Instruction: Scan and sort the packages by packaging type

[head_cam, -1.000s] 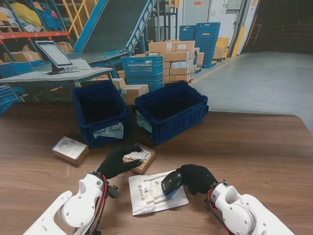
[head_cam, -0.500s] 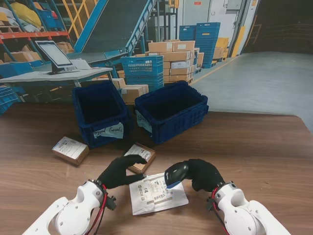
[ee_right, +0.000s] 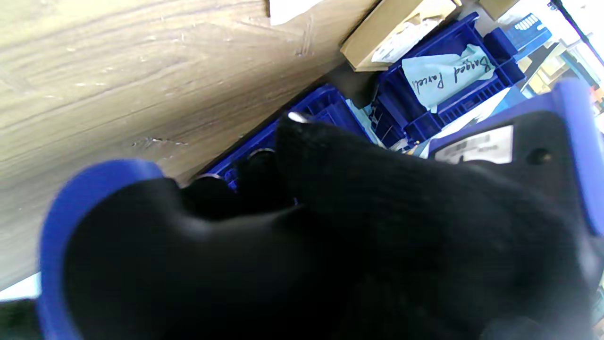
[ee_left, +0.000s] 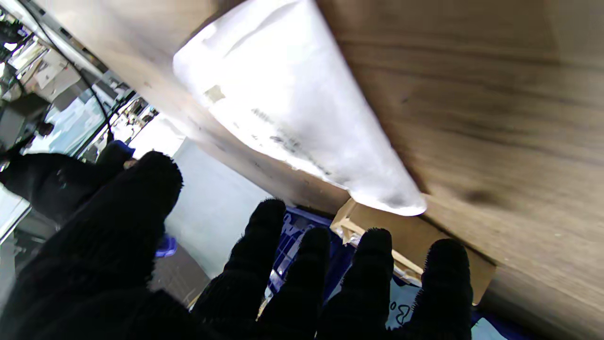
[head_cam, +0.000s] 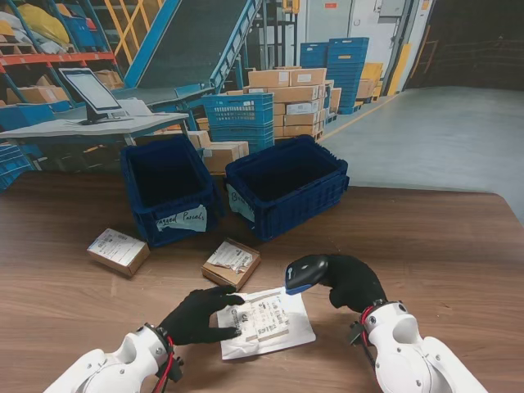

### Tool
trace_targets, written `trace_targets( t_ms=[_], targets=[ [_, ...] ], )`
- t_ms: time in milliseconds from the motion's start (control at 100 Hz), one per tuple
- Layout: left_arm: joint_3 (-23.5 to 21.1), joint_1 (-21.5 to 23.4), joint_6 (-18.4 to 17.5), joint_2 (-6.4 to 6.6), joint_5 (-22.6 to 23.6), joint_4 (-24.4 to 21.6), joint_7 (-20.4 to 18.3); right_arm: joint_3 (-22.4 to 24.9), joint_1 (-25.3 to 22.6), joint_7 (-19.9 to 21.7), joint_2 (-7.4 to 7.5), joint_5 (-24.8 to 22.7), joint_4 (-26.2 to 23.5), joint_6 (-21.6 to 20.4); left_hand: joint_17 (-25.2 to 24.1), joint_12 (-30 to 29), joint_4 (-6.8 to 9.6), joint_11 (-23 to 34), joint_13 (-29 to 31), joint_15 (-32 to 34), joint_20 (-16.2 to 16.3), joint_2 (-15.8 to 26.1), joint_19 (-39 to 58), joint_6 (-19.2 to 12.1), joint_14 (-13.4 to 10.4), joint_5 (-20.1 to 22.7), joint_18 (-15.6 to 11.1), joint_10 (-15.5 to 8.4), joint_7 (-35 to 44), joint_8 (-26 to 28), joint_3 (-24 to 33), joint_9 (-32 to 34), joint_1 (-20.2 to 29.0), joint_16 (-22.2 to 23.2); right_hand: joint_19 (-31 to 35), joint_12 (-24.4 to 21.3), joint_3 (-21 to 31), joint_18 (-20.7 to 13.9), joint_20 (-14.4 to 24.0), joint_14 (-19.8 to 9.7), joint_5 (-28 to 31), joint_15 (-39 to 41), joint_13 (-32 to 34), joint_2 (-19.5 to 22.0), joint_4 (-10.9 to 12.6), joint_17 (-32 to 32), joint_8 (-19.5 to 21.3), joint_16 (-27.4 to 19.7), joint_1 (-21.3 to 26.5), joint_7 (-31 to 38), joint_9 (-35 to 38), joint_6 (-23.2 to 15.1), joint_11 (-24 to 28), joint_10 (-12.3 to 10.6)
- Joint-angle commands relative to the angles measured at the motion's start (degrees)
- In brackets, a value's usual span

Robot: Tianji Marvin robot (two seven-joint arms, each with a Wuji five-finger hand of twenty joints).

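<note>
Lying flat on the table (head_cam: 458, 246) close in front of me, the white bagged parcel (head_cam: 274, 321) has its label side up, which I judge is how it must sit for a scan. My left hand (head_cam: 201, 315) hovers above the bag's left edge, fingers spread and reaching over the plastic; it grips nothing that I can see, and it is not pressing on the bag. In the left wrist view the fingers (ee_left: 373, 264) hover apart, clear of the bag's pale surface.

My right hand (head_cam: 352, 281) is closed around the handle of the barcode scanner (head_cam: 304, 273), whose head points left and down toward the bag's label from just beyond the bag's far right corner, apart from the plastic. The right wrist view shows the table, a cardboard box and the blue bins beyond my dark glove wrapped on the scanner's blue-trimmed body.

Counting parcels on the table: one bag and two cardboard boxes. One box (head_cam: 232, 263) sits just beyond the bag; the other box (head_cam: 119, 250) lies well off to the left. Farther from me stand two blue bins, side by side: the left bin (head_cam: 168, 190) carries a handwritten paper label reading "Bagged Parcels", so I judge the bag belongs there; the right bin (head_cam: 286, 184) has a label I cannot read.
</note>
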Motion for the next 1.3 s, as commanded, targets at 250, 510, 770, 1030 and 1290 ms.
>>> trace_targets(
  t_ms=[250, 510, 770, 1030, 1290],
  targets=[
    [3.43, 0.15, 0.83, 0.46, 6.33, 2.76, 2.80, -0.08, 0.72, 0.41, -0.67, 0.64, -0.49, 0.40, -2.40, -1.39, 1.53, -3.71, -5.51, -2.80, -0.38, 2.31, -3.54, 3.03, 0.20, -6.30, -1.73, 0.54, -4.66, -2.41, -2.81, -7.49, -4.27, -2.07, 3.15, 0.29, 6.22, -2.54, 1.44, 1.74, 1.78, 0.94, 1.13, 4.07, -0.26, 0.72, 0.65, -0.19, 5.72, 5.31, 0.47, -1.94, 0.46, -0.23],
    [4.40, 0.41, 1.25, 0.56, 7.61, 2.82, 3.48, 0.38, 0.34, 0.86, -0.65, 1.44, -0.30, -0.07, -2.60, -1.87, 1.25, -6.94, -7.39, -3.49, 0.09, 2.89, -5.99, 4.03, 0.12, -8.60, -1.65, 0.62, -6.48, -4.01, -6.23, -8.20, -4.25, -3.40, 3.12, 0.35, 6.22, -2.46, 1.52, 1.75, 1.79, 0.92, 1.15, 3.98, -0.30, 0.66, 0.70, -0.10, 5.74, 5.28, 0.61, -1.93, 0.41, -0.24],
    [6.39, -1.86, 2.08, 1.08, 8.54, 3.58, 1.28, 0.64, 0.19, 0.82, -0.72, 2.25, -0.16, -0.37, -2.56, -2.17, 0.82, -8.71, -7.91, -3.79, 0.32, -0.57, -6.71, 5.04, 0.23, -9.18, -1.58, 1.11, -6.91, -4.72, -6.93, -8.00, -3.24, -3.88, 3.10, 0.38, 6.25, -2.46, 1.58, 1.75, 1.92, 0.91, 1.18, 3.96, -0.30, 0.60, 0.72, -0.07, 5.73, 5.27, 0.67, -1.94, 0.39, -0.15],
    [10.65, -6.80, 3.82, 1.37, 9.03, 6.52, -0.18, 1.14, -0.02, 0.89, -0.83, 3.19, -0.34, -0.33, -1.87, -1.52, -0.66, -8.57, -6.48, -2.86, 0.54, -5.39, -6.98, 6.84, 1.00, -8.55, -1.11, 2.40, -6.80, -5.91, -1.71, -6.63, -4.29, -3.61, 3.11, 0.41, 6.32, -2.48, 1.68, 1.77, 1.93, 0.89, 1.20, 3.95, -0.29, 0.58, 0.75, -0.05, 5.73, 5.23, 0.71, -1.94, 0.33, -0.06],
    [15.07, -11.34, 5.24, 1.42, 9.92, 9.32, -0.20, 1.77, -0.61, 0.89, -0.89, 3.85, -0.56, -0.46, -0.78, -0.82, -1.72, -7.90, -3.85, -1.51, 0.49, -9.85, -5.36, 8.91, 1.81, -8.65, -0.68, 3.68, -6.76, -6.22, 5.86, -3.41, -5.59, -2.72, 3.12, 0.43, 6.34, -2.50, 1.73, 1.71, 1.94, 0.89, 1.20, 3.93, -0.28, 0.58, 0.78, -0.04, 5.68, 5.22, 0.72, -1.94, 0.31, -0.06]
  ],
)
